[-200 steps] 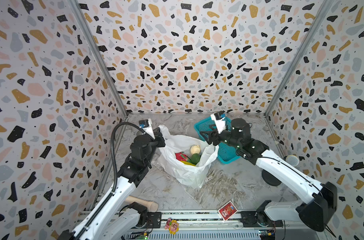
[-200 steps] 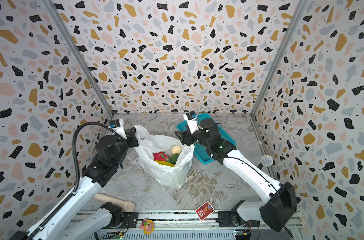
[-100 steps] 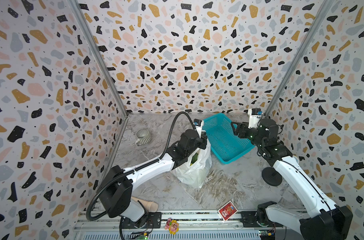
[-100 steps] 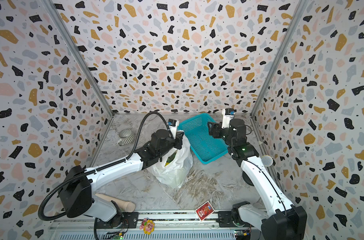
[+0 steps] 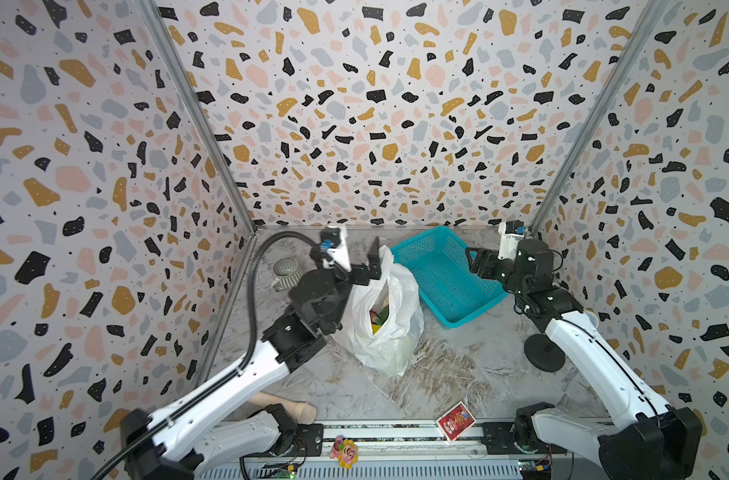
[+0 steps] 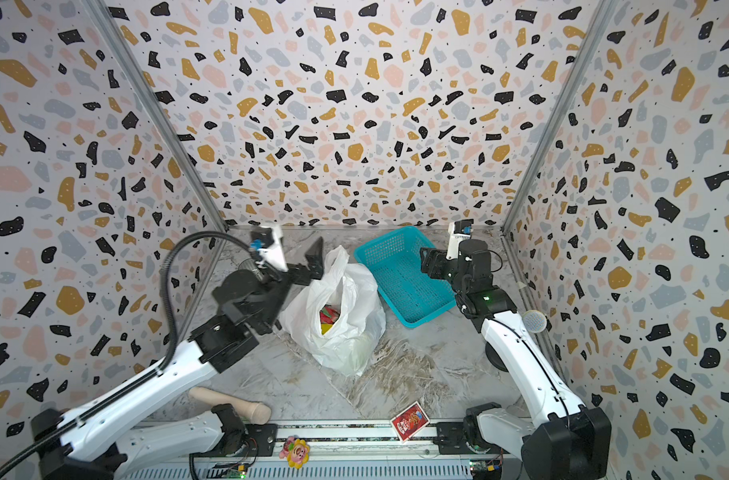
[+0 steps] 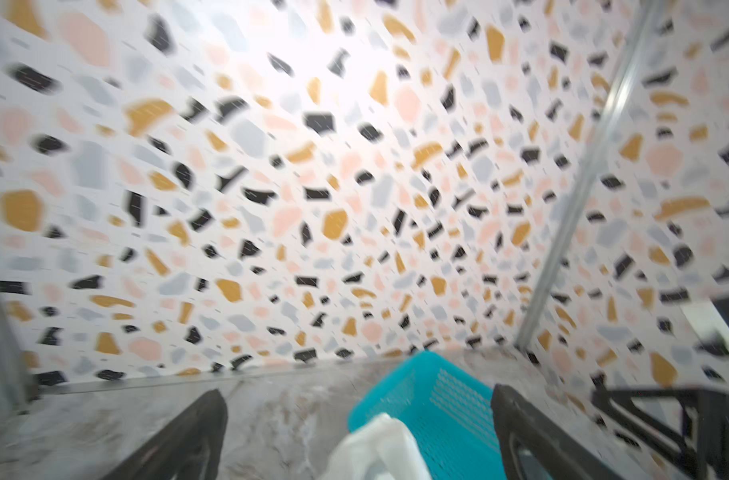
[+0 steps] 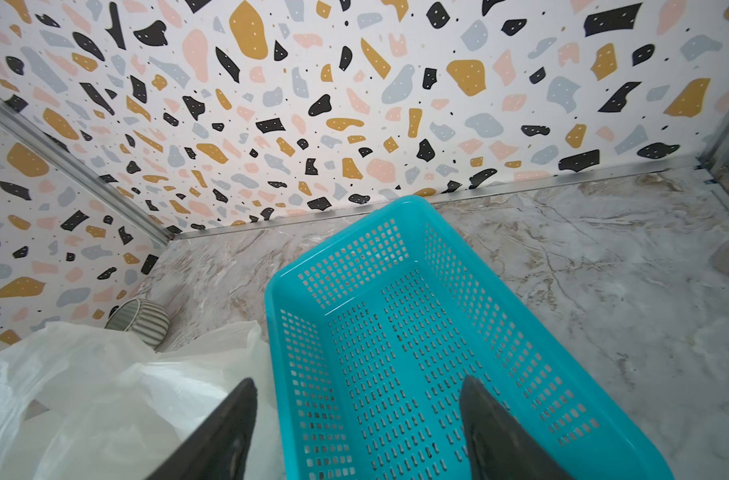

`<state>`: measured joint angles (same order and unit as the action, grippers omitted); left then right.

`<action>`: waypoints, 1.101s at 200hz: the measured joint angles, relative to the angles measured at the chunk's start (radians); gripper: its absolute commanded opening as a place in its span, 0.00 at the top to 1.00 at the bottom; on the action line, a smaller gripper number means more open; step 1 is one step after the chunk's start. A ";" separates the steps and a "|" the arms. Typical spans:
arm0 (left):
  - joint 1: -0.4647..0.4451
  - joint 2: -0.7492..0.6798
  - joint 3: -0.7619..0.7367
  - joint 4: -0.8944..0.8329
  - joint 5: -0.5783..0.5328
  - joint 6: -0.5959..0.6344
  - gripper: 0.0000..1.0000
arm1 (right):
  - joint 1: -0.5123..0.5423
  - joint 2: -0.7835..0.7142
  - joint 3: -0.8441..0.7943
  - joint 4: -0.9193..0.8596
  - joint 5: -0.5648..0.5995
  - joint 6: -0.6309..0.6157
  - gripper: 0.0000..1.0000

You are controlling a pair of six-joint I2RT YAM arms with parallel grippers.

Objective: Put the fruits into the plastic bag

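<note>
The white plastic bag (image 5: pixel 396 328) (image 6: pixel 354 328) stands slumped mid-table, its mouth narrowed. Red, yellow and green fruits (image 5: pixel 378 318) (image 6: pixel 327 319) show through the opening. My left gripper (image 5: pixel 365 266) (image 6: pixel 309 266) hovers at the bag's upper left edge, open. In the blurred left wrist view the bag's top (image 7: pixel 379 444) pokes up between the spread fingers of that gripper (image 7: pixel 356 397), ungripped. My right gripper (image 5: pixel 477 262) (image 6: pixel 431 262) (image 8: pixel 358 384) is open above the near side of the teal basket (image 8: pixel 521 374), holding nothing.
The teal mesh basket (image 5: pixel 442 274) (image 6: pixel 400 278) sits right of the bag, nothing in it. A striped cup (image 5: pixel 286 272) (image 8: pixel 140 320) stands back left. A wooden pestle (image 5: pixel 288 409), a red card pack (image 5: pixel 455 420), a flower toy (image 5: pixel 344 446) and a black round stand (image 5: pixel 544 353) lie nearer.
My left gripper has opened and let go of the bag's top, and its arm has swung back to the left. The right gripper has left the bag and now hangs over the basket.
</note>
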<state>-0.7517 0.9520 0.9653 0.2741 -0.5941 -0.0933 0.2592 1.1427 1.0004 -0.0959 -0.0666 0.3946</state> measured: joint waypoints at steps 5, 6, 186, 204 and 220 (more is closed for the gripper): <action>0.031 -0.036 -0.014 0.001 -0.027 0.002 0.01 | 0.000 -0.004 -0.017 0.013 0.015 -0.002 0.22; 0.035 -0.041 -0.016 0.000 -0.032 0.001 0.01 | 0.000 -0.005 -0.020 0.015 0.017 -0.003 0.21; 0.539 0.394 -0.569 0.254 -0.364 -0.122 0.00 | 0.060 0.314 -0.612 0.986 0.807 -0.333 0.01; 0.544 0.460 -0.583 0.341 -0.327 -0.073 0.01 | -0.020 0.302 -0.608 0.961 0.773 -0.312 0.01; 0.551 0.500 -0.589 0.450 -0.279 -0.021 0.01 | -0.071 0.277 -0.611 0.927 0.745 -0.287 0.01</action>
<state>-0.2005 1.4517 0.3763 0.7242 -0.8734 -0.1139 0.1883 1.4197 0.3893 0.8310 0.6781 0.1078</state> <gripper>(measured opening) 0.994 0.993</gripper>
